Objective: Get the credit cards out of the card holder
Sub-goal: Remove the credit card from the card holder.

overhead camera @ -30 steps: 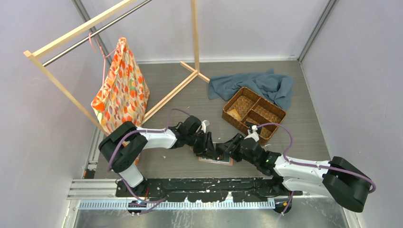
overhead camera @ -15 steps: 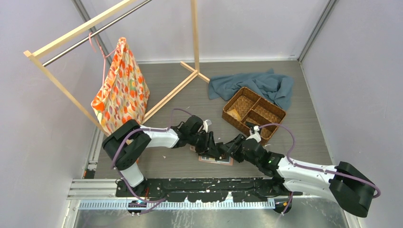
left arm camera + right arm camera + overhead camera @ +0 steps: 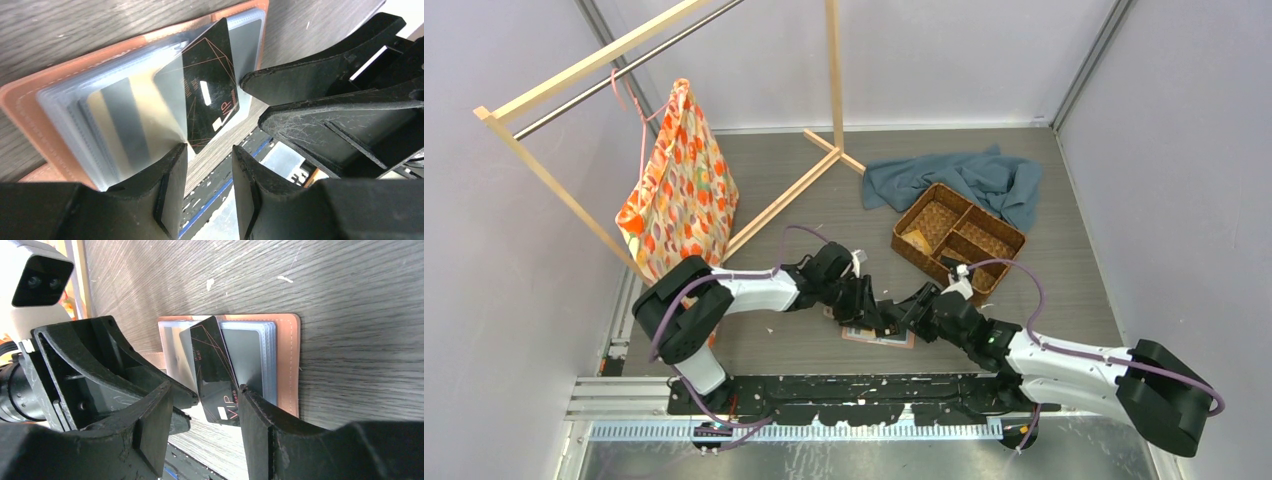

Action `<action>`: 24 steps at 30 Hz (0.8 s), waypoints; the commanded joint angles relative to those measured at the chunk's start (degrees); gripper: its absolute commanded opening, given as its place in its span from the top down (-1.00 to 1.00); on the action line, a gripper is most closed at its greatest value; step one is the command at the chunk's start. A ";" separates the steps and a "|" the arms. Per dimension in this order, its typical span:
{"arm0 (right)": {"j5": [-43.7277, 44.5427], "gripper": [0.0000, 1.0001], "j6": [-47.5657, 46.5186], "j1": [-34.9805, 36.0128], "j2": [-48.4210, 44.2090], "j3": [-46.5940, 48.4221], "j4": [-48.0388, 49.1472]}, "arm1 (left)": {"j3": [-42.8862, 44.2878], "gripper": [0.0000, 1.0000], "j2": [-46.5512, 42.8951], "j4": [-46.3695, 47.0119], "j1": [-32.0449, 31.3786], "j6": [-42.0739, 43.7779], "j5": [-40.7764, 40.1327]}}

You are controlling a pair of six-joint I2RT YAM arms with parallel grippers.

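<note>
L to R: orange-patterned fabric bag (image 3: 679, 190) hangs on wooden rack (image 3: 574, 70), well apart from the work. Left gripper (image 3: 208, 150) has jaws apart and holds nothing; one finger sits over the near edge of the salmon-pink leather-like bifold card holder (image 3: 20, 95), prob. pinning it. Holder lies open and flat on table betw. both claws. Tan-gold card (image 3: 125, 120) sits deep in the clear sleeves. Black plastic VIP card (image 3: 212, 365) sticks part-way out, skewed, long axis toward near table edge, free end betw. fingers of right gripper (image 3: 206, 390). Those jaws are apart, not clamped. Right arm looks better placed for the pull. Left claw's tip, just beside the card, crowds the way. Brown woven basket (image 3: 959, 235) and blue cloth (image 3: 974, 175) lie right-rear, not in the way.
</note>
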 commanded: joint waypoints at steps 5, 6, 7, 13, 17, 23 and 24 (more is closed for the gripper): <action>1.72 -0.11 -6.55 -1.53 -0.03 5.14 -6.26 | 1.06 0.20 -3.53 -4.19 0.26 1.85 -7.41; 1.40 -0.11 -6.99 -2.17 0.03 5.29 -6.30 | 1.23 0.20 -3.59 -3.98 0.26 1.76 -7.44; 0.87 -0.11 -7.41 -2.96 0.18 5.31 -6.17 | 1.55 0.20 -3.58 -3.58 0.26 1.67 -7.57; -6.21 -0.11 -12.38 -10.86 3.49 6.40 -3.83 | 3.22 0.20 -2.71 -3.94 0.58 1.47 -9.81; -13.40 -0.10 -15.24 -14.55 6.63 8.31 -2.18 | 3.48 0.20 -0.94 -3.13 1.11 0.63 -9.97; -14.28 -0.10 -16.19 -14.54 5.64 9.44 -2.87 | 3.18 0.21 0.99 -0.91 1.40 -0.23 -9.35; -14.23 -0.11 -16.25 -14.52 5.23 9.41 -3.14 | 3.32 0.21 1.28 -0.62 1.40 -0.32 -9.23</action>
